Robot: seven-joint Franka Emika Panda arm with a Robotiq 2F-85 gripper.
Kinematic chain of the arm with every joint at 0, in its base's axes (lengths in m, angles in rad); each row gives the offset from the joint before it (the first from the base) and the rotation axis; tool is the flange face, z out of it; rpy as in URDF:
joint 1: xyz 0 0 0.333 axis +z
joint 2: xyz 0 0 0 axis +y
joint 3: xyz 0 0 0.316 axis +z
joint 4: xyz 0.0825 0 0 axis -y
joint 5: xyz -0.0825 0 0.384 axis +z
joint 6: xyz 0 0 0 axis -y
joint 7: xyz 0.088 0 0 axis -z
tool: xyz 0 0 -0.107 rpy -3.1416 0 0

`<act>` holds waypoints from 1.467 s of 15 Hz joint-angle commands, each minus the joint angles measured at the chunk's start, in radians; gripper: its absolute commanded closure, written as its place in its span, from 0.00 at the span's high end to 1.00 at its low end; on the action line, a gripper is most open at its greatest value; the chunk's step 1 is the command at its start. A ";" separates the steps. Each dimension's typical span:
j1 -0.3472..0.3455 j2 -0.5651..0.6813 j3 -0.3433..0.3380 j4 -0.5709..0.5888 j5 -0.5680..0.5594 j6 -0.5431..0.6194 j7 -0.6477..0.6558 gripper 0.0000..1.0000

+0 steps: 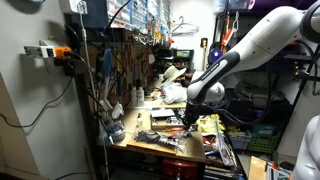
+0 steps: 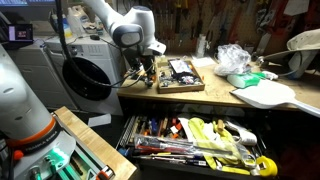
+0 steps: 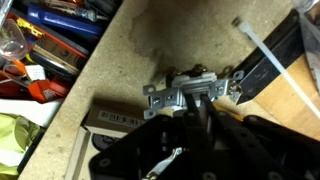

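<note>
In the wrist view we see the claw (image 3: pixel 196 112) coming in from the bottom of the frame as a dark, blurred mass. Its fingers end at a small metal piece (image 3: pixel 187 92) that is near the middle of the picture. The metal piece is grey, with a bracket sticking out to the left, and around it we see the speckled top of the workbench (image 3: pixel 120 55). The fingertips seem to reach its lower edge, but we cannot tell if they touch it or grip it. The claw is nearly closed. To the upper right of the metal piece a white cable tie (image 3: pixel 262 55) lies slanted across a dark flat object (image 3: pixel 292 40). At the left edge of this view an open drawer (image 3: pixel 35 50) full of tools runs along the workbench. In an exterior view the claw (image 1: pixel 189 120) hangs low over the bench, right of the centre of the frame, and the white arm (image 1: pixel 262 42) enters from the upper right. In an exterior view the claw (image 2: pixel 148 68) points down at the left end of the workbench (image 2: pixel 215 92), above the open drawer (image 2: pixel 195 140). There the metal piece is too small to make out.
</note>
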 commanded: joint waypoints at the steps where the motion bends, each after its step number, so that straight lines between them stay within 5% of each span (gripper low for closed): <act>1: -0.004 -0.031 0.006 -0.010 -0.004 -0.047 -0.075 0.02; 11: -0.009 -0.040 -0.002 -0.029 0.137 -0.064 -0.596 0.02; 22: -0.038 -0.066 -0.054 -0.021 0.247 -0.222 -0.904 0.02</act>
